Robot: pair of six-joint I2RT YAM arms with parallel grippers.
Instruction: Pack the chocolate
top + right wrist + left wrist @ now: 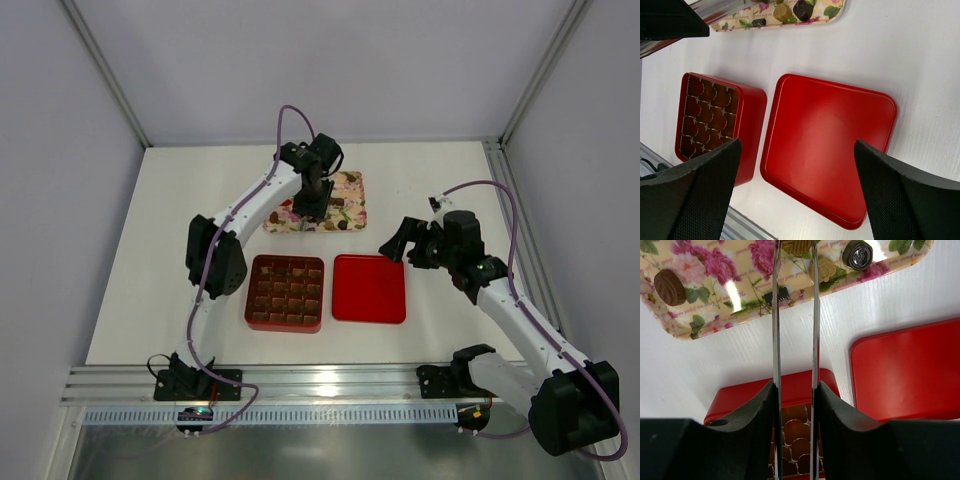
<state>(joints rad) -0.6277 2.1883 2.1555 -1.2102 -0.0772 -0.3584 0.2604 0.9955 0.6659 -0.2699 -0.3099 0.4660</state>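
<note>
Several chocolate pieces lie on the floral tray [715, 315]: a round brown one [669, 286], a tan one [823, 269] and a dark one [858, 255]. My left gripper [795, 390] is over the tray's near edge [310, 205], shut on a pair of thin metal tongs [775, 315]. A light-brown piece [796, 245] sits between the blade tips at the frame's top edge; I cannot tell whether it is pinched. The red box [285, 293] shows a grid of brown cells. My right gripper [797, 170] hangs open above the red lid [830, 145], holding nothing.
The lid [369, 288] lies flat just right of the box, and the tray [318, 202] is behind both. An aluminium rail [330, 385] runs along the near table edge. Grey walls close in the back and both sides.
</note>
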